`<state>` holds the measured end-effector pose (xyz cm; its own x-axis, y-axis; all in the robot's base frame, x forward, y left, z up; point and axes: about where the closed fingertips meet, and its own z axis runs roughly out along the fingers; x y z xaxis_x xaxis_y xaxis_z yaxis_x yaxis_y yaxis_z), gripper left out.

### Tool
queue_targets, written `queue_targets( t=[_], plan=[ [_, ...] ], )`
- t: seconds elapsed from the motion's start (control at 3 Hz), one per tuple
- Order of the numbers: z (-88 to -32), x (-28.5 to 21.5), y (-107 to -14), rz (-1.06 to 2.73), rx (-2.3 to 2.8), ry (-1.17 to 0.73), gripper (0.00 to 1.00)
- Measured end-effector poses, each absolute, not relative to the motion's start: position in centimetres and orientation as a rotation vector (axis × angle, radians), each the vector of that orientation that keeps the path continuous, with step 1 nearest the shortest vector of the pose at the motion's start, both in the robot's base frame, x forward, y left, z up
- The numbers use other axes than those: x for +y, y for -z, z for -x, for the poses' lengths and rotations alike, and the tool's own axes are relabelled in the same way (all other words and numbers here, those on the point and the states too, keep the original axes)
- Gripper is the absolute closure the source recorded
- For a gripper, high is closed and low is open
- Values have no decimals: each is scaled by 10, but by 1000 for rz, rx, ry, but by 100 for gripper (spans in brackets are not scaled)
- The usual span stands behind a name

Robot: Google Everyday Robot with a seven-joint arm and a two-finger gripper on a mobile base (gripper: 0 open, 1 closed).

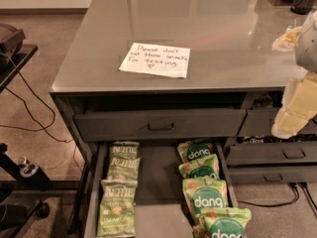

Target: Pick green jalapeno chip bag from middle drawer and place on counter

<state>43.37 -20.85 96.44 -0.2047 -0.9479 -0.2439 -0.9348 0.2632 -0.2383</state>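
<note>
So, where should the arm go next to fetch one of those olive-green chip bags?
Probably swing left and down toward the open middle drawer. The gripper hangs at the right edge, beside the counter front, well away from the green jalapeno chip bags along the drawer's left side.

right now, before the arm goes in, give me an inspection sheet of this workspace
surface: counter glossy grey, bearing a paper note.
job's things: green jalapeno chip bags in a column down the left of the open middle drawer.
clutter: dang bags down the drawer's right side.
grippers: gripper at the right edge, apart from the bags.
cables: black cable on the floor at left; second cable at lower right.
surroundings: black stand at left.
</note>
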Motion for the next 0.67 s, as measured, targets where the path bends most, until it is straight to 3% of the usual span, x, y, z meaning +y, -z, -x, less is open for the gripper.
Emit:
queue_targets(
  t=[0.67],
  plan=[
    [-422, -139, -861, 1687, 2066, -278, 0]
  ],
)
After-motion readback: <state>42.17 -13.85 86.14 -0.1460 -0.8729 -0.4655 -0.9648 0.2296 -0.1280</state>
